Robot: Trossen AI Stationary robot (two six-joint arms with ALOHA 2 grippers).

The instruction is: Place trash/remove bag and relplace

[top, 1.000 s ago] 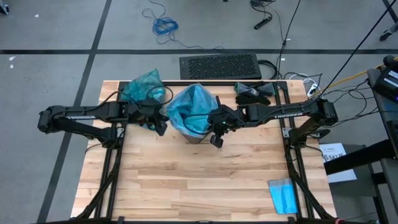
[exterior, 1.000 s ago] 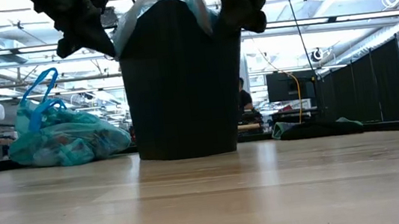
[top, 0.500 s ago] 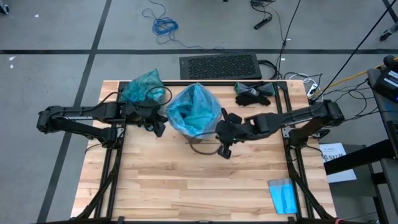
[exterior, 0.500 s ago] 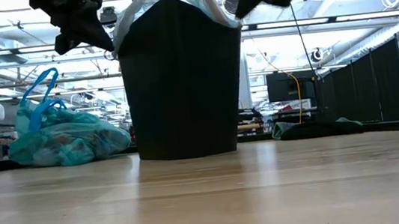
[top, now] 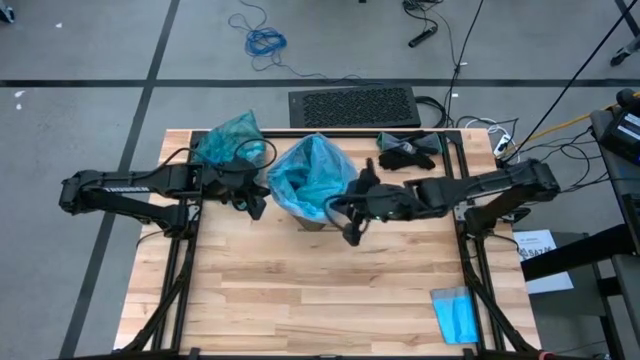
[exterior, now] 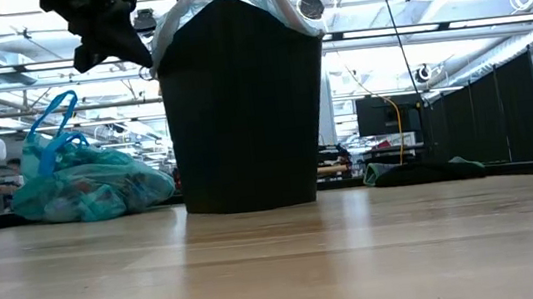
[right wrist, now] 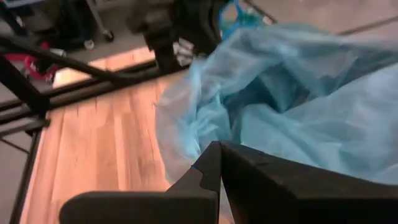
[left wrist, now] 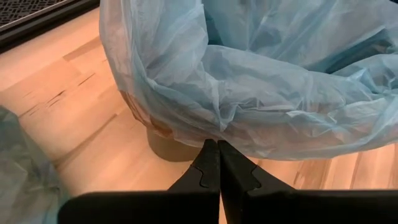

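Left gripper (top: 255,203): beside the bin's left side, jaws closed flat together at the liner's hanging hem; whether film is caught between them cannot be told.

Old bag (top: 230,140): dark teal liner, tied off, lying at the counter's (top: 300,300) far left corner. Scraps show dimly through the film; contents otherwise unclear.

Bin (exterior: 241,102): dark, upright, mid-counter toward the far edge. Holds the new bag (top: 315,175), sky-blue, mouth draped over the rim. Nothing visible inside it.

New bag, handling: judged very light, limp and slippery, easily torn or pulled off the rim. Best pinched at the loose hem below the rim, not the taut part.

Right gripper (top: 348,232): at the bin's near right side, jaws closed together above the rim, clear of the film.

Gloves (top: 408,150): black, far right edge.

Cloth (top: 456,314): blue, folded, near right corner.
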